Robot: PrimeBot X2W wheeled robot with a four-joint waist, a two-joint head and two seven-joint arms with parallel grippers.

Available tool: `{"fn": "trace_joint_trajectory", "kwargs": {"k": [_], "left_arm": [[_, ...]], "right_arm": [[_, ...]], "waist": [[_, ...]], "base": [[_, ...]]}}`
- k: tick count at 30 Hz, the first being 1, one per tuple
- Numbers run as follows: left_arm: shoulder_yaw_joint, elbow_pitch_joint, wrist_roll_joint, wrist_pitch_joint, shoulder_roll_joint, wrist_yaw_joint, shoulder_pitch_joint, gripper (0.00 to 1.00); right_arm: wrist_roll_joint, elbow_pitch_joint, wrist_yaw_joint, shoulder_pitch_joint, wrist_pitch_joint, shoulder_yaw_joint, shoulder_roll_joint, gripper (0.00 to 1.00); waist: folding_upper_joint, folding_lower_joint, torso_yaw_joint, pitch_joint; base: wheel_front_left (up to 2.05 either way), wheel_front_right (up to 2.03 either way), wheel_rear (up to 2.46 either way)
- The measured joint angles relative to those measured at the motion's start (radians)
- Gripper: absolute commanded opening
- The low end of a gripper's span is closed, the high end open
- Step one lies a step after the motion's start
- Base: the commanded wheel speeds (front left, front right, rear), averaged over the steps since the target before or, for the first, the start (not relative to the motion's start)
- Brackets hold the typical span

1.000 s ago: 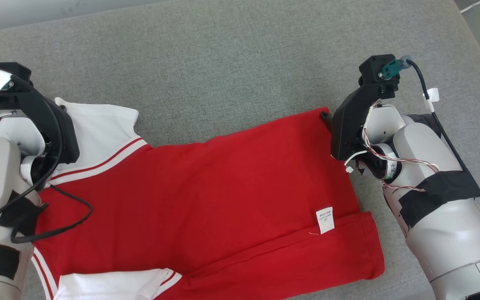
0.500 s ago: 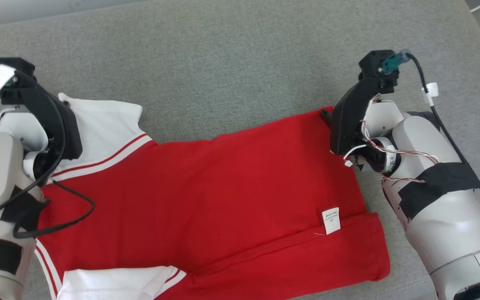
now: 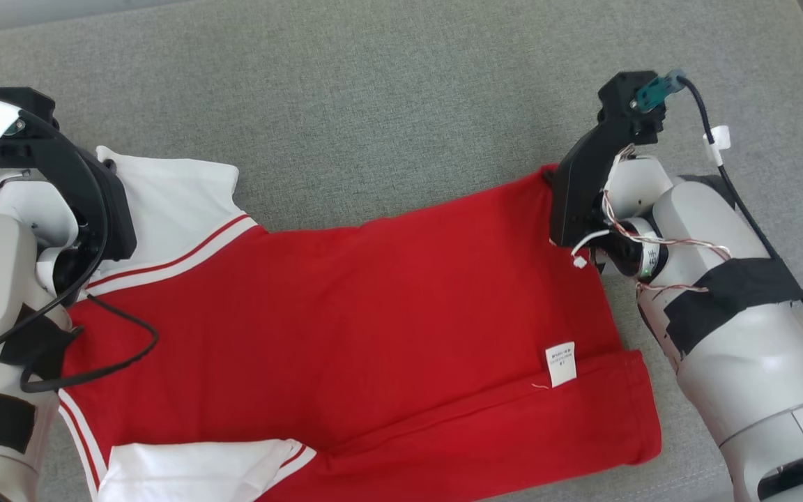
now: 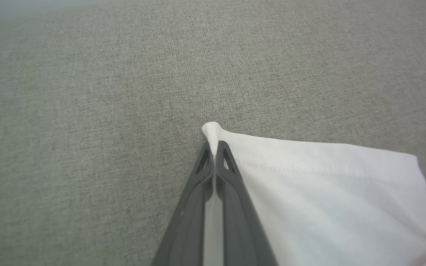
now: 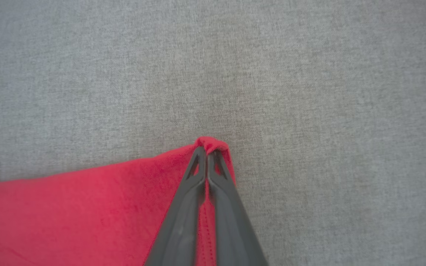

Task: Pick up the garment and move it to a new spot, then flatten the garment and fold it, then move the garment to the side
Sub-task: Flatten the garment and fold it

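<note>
The garment [image 3: 346, 314], a red shirt with white sleeves and red-white trim, lies spread across the grey cushion. My left gripper [image 4: 215, 149] is shut on the tip of a white sleeve [image 4: 327, 192]; in the head view this sleeve [image 3: 171, 202] sits at the far left beside the left wrist housing. My right gripper [image 5: 206, 152] is shut on the far red hem corner [image 5: 211, 142], which is pinched between the dark fingers [image 5: 183, 218]. That corner [image 3: 546, 174] shows in the head view at the right wrist housing. A white care label [image 3: 560, 364] sits near the lower hem.
The grey fabric cushion [image 3: 387, 104] stretches beyond the garment toward the top of the head view. A second white sleeve [image 3: 192, 470] lies folded at the bottom edge. Black cables [image 3: 95, 348] hang from the left arm over the shirt.
My right gripper has closed on the red hem corner. The head view has shifted slightly, and the garment's far edge looks a little more stretched between both grippers.
</note>
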Motion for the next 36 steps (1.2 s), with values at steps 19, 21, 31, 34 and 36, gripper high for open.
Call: {"fn": "trace_joint_trajectory", "kwargs": {"k": [19, 21, 31, 34, 36], "left_arm": [[0.058, -0.053, -0.049, -0.255, -0.098, 0.107, 0.084, 0.00], [0.059, -0.078, -0.052, -0.305, -0.114, 0.115, 0.123, 0.00], [0.011, -0.254, -0.025, -0.551, -0.134, 0.105, 0.344, 0.00], [-0.011, -0.314, -0.017, -0.608, -0.138, 0.101, 0.438, 0.00], [-0.022, -0.355, -0.012, -0.630, -0.142, 0.101, 0.498, 0.00]], "right_arm": [[0.015, 0.001, 0.020, 0.109, -0.168, -0.050, -0.055, 0.00], [0.015, -0.011, 0.026, 0.141, -0.191, -0.056, -0.068, 0.00], [0.016, -0.099, 0.043, 0.296, -0.291, -0.068, -0.105, 0.00], [0.016, -0.127, 0.046, 0.358, -0.312, -0.068, -0.114, 0.00], [0.016, -0.139, 0.046, 0.395, -0.323, -0.068, -0.123, 0.00]], "waist": [[0.0000, 0.0000, 0.041, -0.050], [0.0000, 0.0000, 0.053, -0.061], [0.0000, -0.0001, 0.114, -0.141], [0.0000, -0.0001, 0.130, -0.167], [-0.0001, -0.0002, 0.141, -0.183]], "base": [[0.00, 0.00, 0.00], [0.00, 0.00, 0.00], [0.00, 0.00, 0.00], [0.00, 0.00, 0.00], [0.00, 0.00, 0.00]]}}
